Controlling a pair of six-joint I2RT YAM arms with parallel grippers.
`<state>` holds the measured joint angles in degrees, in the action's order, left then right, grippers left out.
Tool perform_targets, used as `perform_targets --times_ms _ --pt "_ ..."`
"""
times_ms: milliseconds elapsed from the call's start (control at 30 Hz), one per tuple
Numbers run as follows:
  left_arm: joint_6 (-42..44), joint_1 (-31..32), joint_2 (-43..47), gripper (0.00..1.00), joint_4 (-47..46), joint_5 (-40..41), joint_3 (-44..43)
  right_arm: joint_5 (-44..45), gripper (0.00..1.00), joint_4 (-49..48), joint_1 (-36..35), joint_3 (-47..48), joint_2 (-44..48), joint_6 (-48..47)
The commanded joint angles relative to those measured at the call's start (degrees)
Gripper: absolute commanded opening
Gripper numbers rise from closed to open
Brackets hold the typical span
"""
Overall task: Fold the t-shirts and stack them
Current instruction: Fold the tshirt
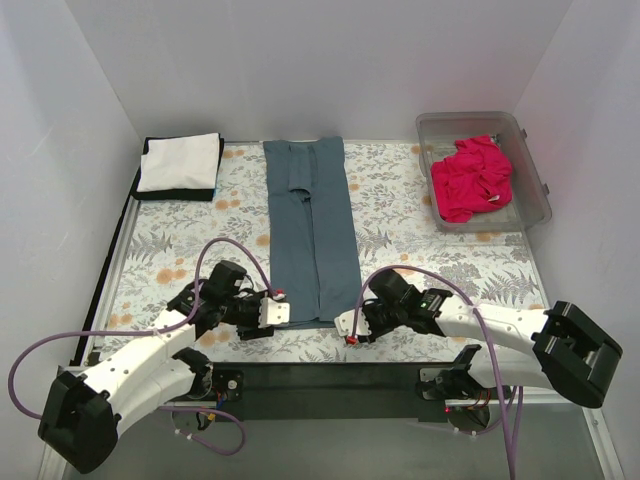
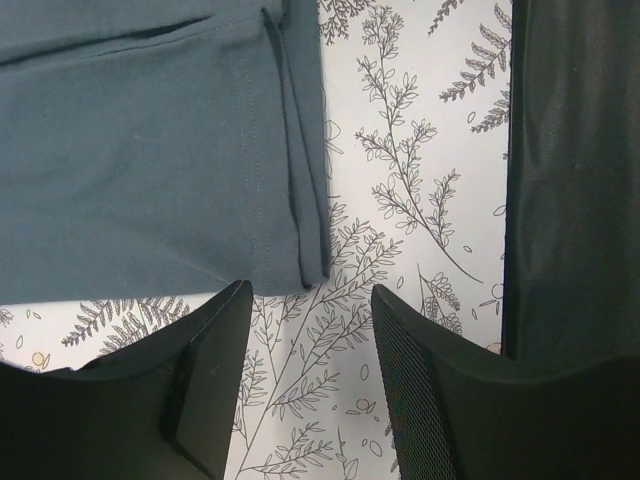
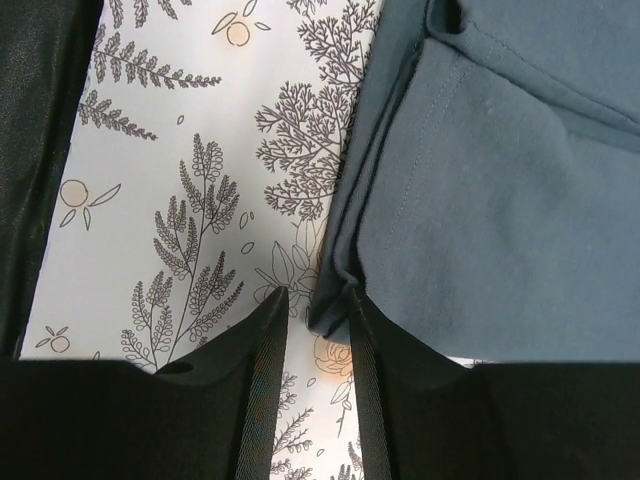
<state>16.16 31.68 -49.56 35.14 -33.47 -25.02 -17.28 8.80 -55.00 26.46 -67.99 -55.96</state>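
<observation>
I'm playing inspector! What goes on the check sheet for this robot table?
Surface: fern-and-flower patterned cloth, flat.
Job's things: dark slate-blue fabric t-shirt folded into a long strip, centre; white folded t-shirt atop black folded t-shirt, far left; crumpled magenta-pink t-shirt in clear plastic bin, far right.
Clutter: nothing seen.
End effectors: left end effector open, at the strip's near corner; right end effector nearly closed at the other corner, grip unclear.
Cables: purple cables loop freely above the cloth.
Surroundings: plain white walls.
</observation>
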Motion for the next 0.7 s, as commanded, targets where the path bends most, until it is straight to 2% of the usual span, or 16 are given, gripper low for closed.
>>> perform_targets --times_ms 0,167,300,667 --pt "2.56 0.22 0.08 0.49 -1.03 -0.98 0.23 -0.82 0.37 2.36 0.33 0.87 1.09 2.0" --pt "2.38 0.14 -0.36 0.48 -1.47 -1.42 0.14 -3.11 0.37 5.43 0.25 2.28 6.71 2.26" --pt "2.12 0.22 -0.62 0.48 -2.09 -1.33 0.14 -2.94 0.37 5.79 0.25 1.84 7.78 1.04" --pt "2.38 0.14 -0.89 0.48 -1.39 -1.33 -0.56 -2.32 0.38 6.41 1.21 6.06 -0.66 3.76"
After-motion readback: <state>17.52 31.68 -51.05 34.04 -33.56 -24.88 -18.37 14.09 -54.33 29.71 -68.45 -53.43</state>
